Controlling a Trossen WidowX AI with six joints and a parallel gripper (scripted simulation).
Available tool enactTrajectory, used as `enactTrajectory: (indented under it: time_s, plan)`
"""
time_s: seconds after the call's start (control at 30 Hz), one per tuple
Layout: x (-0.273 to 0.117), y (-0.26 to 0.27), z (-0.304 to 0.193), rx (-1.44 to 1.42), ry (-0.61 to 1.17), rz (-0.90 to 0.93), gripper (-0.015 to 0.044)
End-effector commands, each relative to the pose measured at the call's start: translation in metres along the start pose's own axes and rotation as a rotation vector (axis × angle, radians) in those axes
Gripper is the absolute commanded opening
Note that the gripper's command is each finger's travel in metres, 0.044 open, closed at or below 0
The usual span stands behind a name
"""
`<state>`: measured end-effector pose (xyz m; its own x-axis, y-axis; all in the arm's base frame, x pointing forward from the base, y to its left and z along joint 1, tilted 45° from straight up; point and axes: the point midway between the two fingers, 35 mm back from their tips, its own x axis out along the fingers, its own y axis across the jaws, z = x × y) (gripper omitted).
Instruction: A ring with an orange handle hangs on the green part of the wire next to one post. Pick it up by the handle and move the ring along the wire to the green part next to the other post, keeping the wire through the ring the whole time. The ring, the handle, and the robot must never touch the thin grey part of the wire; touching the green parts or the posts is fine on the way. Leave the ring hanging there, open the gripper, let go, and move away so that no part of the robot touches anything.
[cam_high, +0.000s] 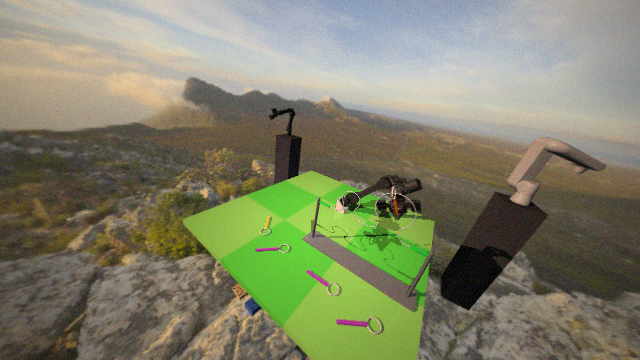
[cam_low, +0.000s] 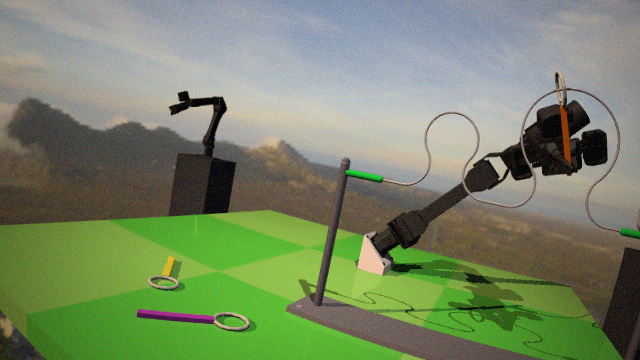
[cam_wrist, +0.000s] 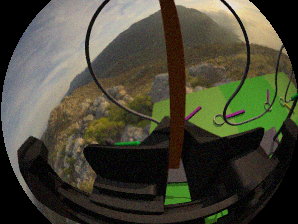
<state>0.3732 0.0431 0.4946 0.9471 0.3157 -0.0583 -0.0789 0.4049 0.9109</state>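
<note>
Orange and probably stiff, the handle (cam_high: 396, 206) (cam_low: 565, 135) (cam_wrist: 175, 75) is pinched in the gripper (cam_high: 397, 214) (cam_low: 569, 165) (cam_wrist: 170, 120), a sound place to hold it. Its light-looking ring (cam_low: 558, 82) stands above, around the top of the wire's big loop (cam_high: 416, 212) (cam_low: 619, 135) (cam_wrist: 248, 50); twisting could swing it into grey.

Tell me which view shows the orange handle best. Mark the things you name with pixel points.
The exterior view: the handle (cam_high: 396, 206) (cam_low: 565, 132) (cam_wrist: 175, 75) stands out sideways, ring above. The top view shows it small; the wrist view shows it close, dark, cut off above, between the pincer's fingers.

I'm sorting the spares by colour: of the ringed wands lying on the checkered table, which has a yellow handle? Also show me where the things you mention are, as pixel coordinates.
The short wand (cam_high: 268, 222) (cam_low: 168, 267) farthest from the gray base; the other three have purple handles.
</note>
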Motion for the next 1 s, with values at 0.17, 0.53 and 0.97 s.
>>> enactTrajectory:
  time_s: [0.17,0.53,0.97]
  plan:
    - [0.000,0.005,-0.001,0.112,-0.011,0.052,-0.0150]
    - [0.000,0.010,0.000,0.236,-0.028,0.108,-0.0150]
    - [0.000,0.015,0.002,0.384,-0.048,0.174,-0.0150]
